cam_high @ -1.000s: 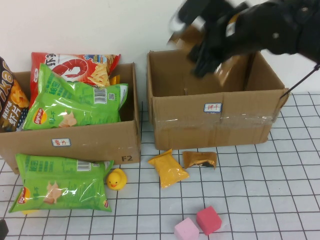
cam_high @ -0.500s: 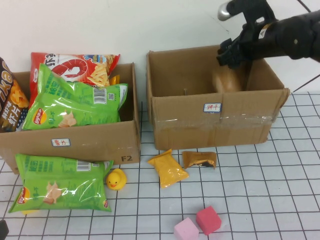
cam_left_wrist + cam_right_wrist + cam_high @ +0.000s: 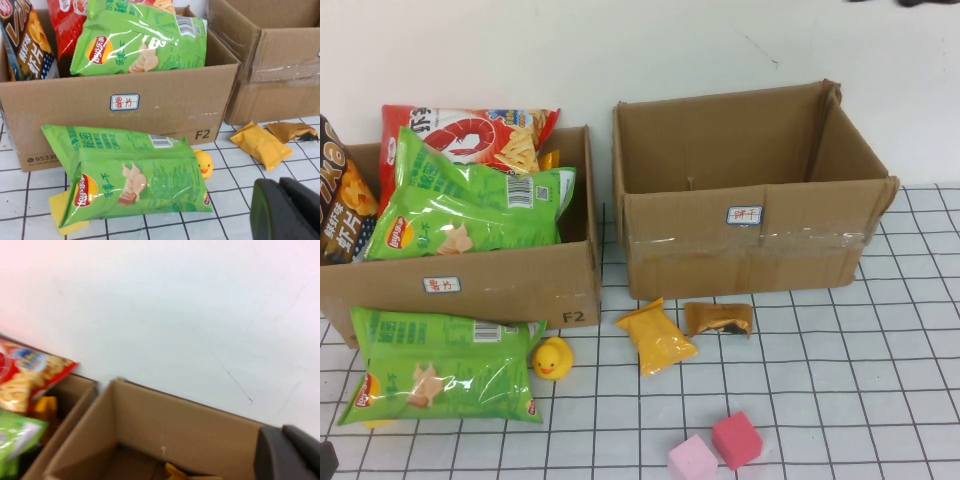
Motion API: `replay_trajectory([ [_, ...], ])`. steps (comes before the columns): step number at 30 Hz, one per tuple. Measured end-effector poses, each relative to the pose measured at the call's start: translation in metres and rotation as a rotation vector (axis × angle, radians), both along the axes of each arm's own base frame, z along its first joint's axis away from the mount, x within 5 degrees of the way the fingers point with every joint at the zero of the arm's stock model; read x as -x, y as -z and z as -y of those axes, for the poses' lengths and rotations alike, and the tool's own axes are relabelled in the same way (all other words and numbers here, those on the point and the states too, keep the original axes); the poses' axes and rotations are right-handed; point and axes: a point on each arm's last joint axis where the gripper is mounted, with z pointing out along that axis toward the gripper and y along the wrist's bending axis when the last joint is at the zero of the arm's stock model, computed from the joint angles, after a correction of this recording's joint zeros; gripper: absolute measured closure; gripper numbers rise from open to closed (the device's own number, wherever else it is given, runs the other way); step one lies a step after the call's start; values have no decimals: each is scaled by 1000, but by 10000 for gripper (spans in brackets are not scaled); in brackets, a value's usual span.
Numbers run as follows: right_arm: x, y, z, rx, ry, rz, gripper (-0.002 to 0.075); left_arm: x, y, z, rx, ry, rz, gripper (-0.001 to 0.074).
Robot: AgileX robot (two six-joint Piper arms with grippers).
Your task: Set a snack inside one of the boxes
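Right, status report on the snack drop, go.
Right pincer raised above right box. Left pincer parked high in front of green chip bag. Orange snack inside box. Nothing in the way.

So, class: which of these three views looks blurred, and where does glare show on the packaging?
Right wrist view: soft and smeared across the brown cardboard box, right gripper at the frame's edge. Left wrist view: sharp, white glare on the green chip bag in the box, left gripper low in the frame, near the camera. High view: sharp, evenly lit.
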Motion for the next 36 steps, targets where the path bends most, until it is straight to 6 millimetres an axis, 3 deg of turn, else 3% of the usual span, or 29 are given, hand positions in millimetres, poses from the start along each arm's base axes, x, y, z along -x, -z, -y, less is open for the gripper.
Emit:
replay_trajectory([
  [5, 75, -9, 23, -35, -6, 80, 726, 0, 0, 0, 0, 0, 0, 736],
  [10, 148, -2, 48, -3, -21, 161, 726, 0, 0, 0, -7, 2, 2, 736],
  [16, 220, 29, 73, 33, -35, 229, 727, 0, 0, 0, -7, 2, 2, 736],
  [17, 242, 43, 81, 47, -38, 236, 727, 0, 0, 0, -7, 2, 2, 736],
  [19, 258, 59, 87, 48, -30, 230, 727, 0, 0, 0, -7, 2, 2, 736],
  [25, 279, 115, 99, 60, 16, 224, 727, 0, 0, 0, -9, 3, 3, 736],
  [36, 279, 190, 100, -25, 58, 189, 727, 0, 0, 0, -9, 3, 2, 736],
])
